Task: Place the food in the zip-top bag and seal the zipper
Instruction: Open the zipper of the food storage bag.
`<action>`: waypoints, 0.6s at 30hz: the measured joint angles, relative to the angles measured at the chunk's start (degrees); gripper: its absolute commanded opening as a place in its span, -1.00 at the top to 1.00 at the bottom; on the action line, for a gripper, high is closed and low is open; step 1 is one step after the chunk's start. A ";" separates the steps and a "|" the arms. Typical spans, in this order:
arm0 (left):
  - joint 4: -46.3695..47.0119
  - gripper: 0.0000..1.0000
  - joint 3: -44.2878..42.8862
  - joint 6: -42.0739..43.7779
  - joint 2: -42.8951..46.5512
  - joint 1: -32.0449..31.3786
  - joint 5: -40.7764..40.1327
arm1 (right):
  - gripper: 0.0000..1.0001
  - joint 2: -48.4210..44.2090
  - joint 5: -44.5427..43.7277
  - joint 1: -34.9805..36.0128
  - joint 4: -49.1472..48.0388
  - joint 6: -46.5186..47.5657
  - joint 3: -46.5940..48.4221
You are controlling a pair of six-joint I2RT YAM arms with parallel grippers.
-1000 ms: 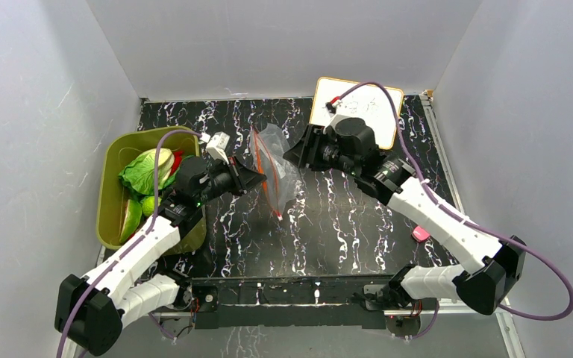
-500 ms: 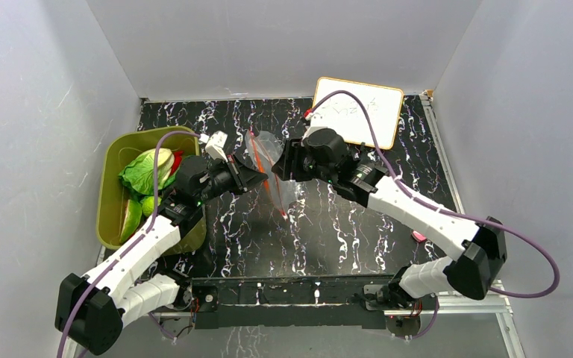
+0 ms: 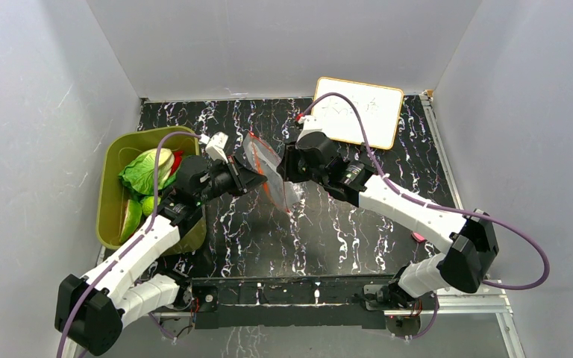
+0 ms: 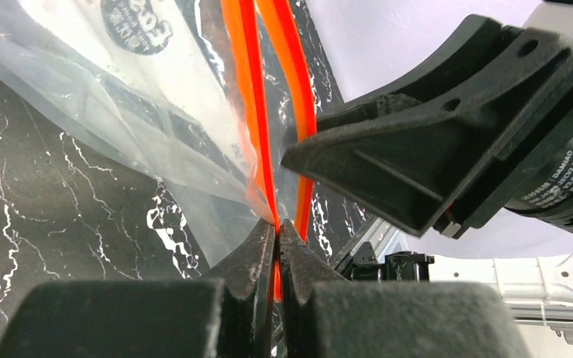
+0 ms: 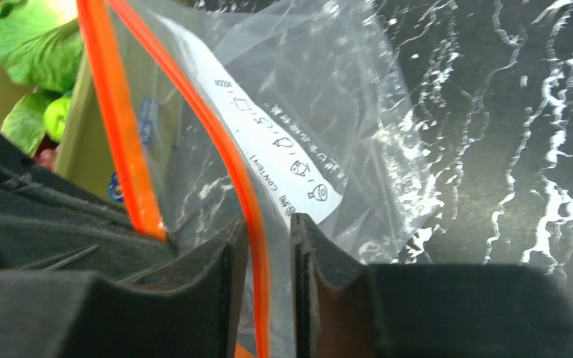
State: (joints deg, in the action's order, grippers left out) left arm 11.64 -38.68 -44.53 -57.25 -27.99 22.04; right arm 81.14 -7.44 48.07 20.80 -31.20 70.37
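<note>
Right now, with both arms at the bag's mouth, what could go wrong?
The right fingers straddle the zipper with a gap showing; pulling now could let it slip out.
The left fingers pinch only the zipper's thin edge, so spreading the zip-top bag might yank it free.

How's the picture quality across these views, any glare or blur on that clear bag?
Top view: even soft light, sharp; the zip-top bag gives a pale sheen over the dark table. Left wrist view: left jaws blurred up close, zipper oversaturated orange, white backdrop washed out. Right wrist view: glare streaks on the bag's plastic, right jaws soft, cabbage slightly out of focus.
</note>
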 measured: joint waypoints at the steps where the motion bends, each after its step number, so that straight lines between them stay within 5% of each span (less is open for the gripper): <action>1: -0.63 1.00 -0.17 0.39 0.02 0.00 -0.09 | 0.72 0.00 -0.90 -0.02 0.00 0.28 0.00; 5: -5.05 1.00 -1.75 2.03 0.24 0.00 -1.25 | 1.00 0.00 -6.84 0.00 1.18 1.60 0.02; 18: -21.38 1.00 -9.27 12.92 0.17 0.00 -11.08 | 1.00 -5.29 -25.68 0.00 11.23 4.22 1.77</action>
State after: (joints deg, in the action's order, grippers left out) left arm -9.74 -47.94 -31.62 -57.08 -27.99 10.96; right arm 75.85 -33.12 48.07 32.03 -26.98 72.14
